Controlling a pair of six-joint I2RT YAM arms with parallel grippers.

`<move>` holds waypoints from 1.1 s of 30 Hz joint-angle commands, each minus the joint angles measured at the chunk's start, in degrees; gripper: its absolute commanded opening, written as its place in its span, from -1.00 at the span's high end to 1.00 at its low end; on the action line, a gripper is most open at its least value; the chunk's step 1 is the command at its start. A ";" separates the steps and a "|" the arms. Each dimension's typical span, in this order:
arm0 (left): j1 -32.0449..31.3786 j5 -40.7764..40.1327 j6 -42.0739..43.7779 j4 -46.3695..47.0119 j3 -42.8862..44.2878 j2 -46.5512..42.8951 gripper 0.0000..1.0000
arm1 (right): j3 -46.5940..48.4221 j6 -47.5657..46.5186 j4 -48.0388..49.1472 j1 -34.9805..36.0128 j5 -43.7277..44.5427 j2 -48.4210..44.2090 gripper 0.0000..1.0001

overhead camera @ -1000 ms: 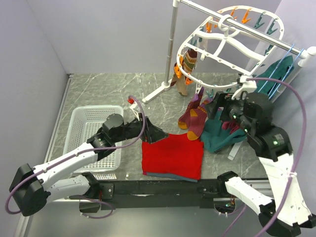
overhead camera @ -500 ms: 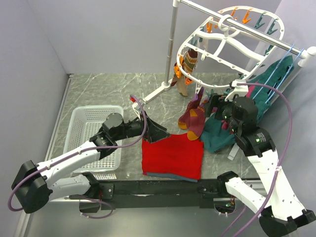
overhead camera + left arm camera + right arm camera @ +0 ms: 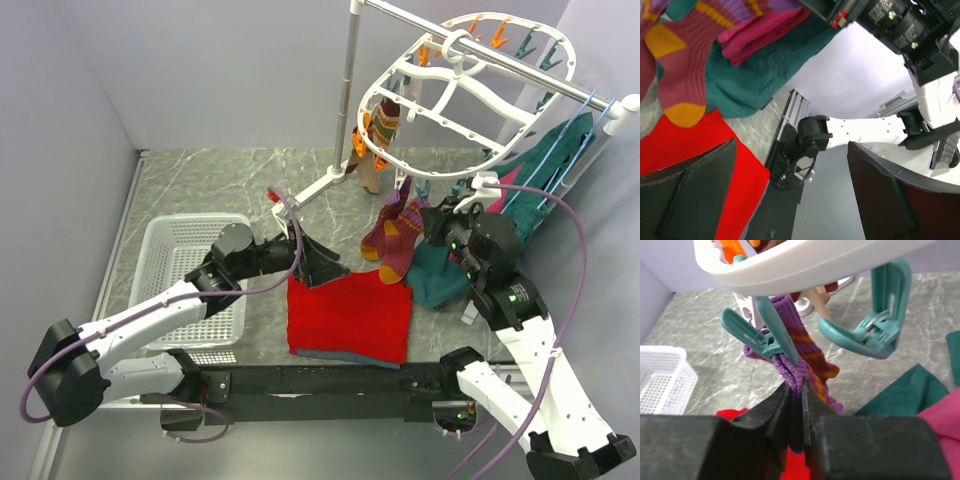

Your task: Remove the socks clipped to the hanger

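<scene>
Grey marbled worktop (image 3: 220, 180) runs back to pale walls (image 3: 200, 70). Nearest, at the lower middle of the top view, a red cloth (image 3: 350, 315) lies flat. The left end effector (image 3: 322, 268) hovers over its upper left corner, jaws spread wide and holding nothing. The left arm (image 3: 150, 315) stretches low from the lower left past a white basket (image 3: 170, 260).

Further back, right of centre, the right arm (image 3: 520, 310) rises from the lower right, elbow bent, wrist reaching up and leftward. The right end effector (image 3: 796, 422) is pinched closed on a maroon-purple sock (image 3: 807, 365), just beneath the teal peg (image 3: 770, 340) that clamps it to the white hanger (image 3: 815, 265). A tan striped sock (image 3: 380, 128) is clipped at the hanger's far left, upper centre of frame.

Risks, as I judge them:
- The peg bites tightly, so a pull could tilt the hanger or drag it along its rail (image 3: 400, 16) rather than free the sock.
- The grip takes only a thin fold, so the fabric may slip out.
- A freed sock could drop onto the teal garment (image 3: 440, 280) below.
</scene>
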 commanded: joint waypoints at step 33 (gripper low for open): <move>-6.03 -13.82 5.14 18.78 12.58 27.61 -0.93 | 15.48 19.88 -4.42 -0.11 -22.48 0.23 0.92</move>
